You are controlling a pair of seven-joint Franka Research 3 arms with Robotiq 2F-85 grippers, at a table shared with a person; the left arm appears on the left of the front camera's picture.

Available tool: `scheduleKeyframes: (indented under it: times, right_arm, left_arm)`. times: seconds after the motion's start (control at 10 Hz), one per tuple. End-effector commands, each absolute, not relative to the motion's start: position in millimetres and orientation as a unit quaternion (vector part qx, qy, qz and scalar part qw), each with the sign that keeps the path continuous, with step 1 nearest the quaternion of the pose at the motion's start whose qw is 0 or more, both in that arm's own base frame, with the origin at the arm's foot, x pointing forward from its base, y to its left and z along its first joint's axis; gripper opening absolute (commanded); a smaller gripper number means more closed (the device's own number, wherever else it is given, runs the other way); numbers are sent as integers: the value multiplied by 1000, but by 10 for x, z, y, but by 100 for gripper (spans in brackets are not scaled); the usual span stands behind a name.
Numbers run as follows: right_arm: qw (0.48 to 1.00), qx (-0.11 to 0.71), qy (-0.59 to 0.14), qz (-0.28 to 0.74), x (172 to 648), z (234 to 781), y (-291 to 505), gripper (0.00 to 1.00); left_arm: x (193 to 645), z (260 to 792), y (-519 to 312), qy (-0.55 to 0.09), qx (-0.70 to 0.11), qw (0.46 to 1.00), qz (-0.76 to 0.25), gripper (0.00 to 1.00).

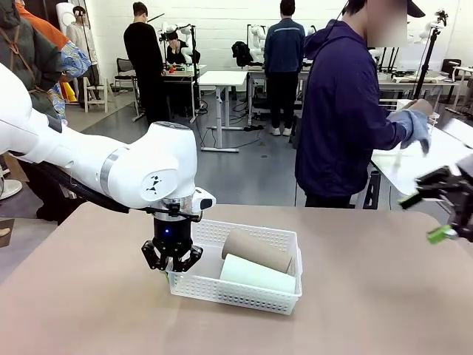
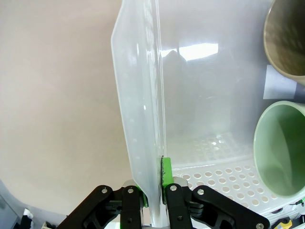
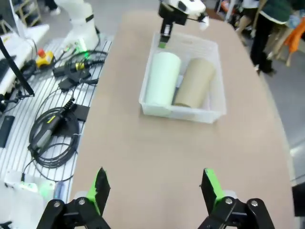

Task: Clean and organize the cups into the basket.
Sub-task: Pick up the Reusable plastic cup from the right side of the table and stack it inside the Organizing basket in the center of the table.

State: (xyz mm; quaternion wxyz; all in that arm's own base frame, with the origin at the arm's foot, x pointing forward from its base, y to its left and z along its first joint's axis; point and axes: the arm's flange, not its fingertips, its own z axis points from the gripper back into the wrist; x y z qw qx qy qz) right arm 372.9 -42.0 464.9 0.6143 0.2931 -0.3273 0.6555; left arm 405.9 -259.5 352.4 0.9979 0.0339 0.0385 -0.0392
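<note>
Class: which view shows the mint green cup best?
Right wrist view: the mint green cup lies on its side in the basket, its whole length showing. Front view: partly behind the basket wall. Left wrist view: its open mouth.

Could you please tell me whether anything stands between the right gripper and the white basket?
Nothing visible does. Bare table lies between the open right gripper and the basket, where the mint cup and tan cup lie side by side; the left gripper clamps its left end wall.
</note>
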Motion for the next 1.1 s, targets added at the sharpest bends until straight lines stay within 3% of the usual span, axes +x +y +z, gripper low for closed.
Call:
scheduleKeyframes:
  times: [0.0,0.4,1.0]
  right_arm:
    - [613,348,-375,602,4049,4342,-813,100]
    - [607,408,-407,546,4149,3683,-1383,100]
    - [617,407,-401,541,4076,3593,-1396,100]
  left_arm:
    - [4063,3543,-2597,36,33,998,-38,0]
    - [4063,3543,-2597,36,33,998,-38,0]
    - [4063,3543,-2597,36,33,998,-38,0]
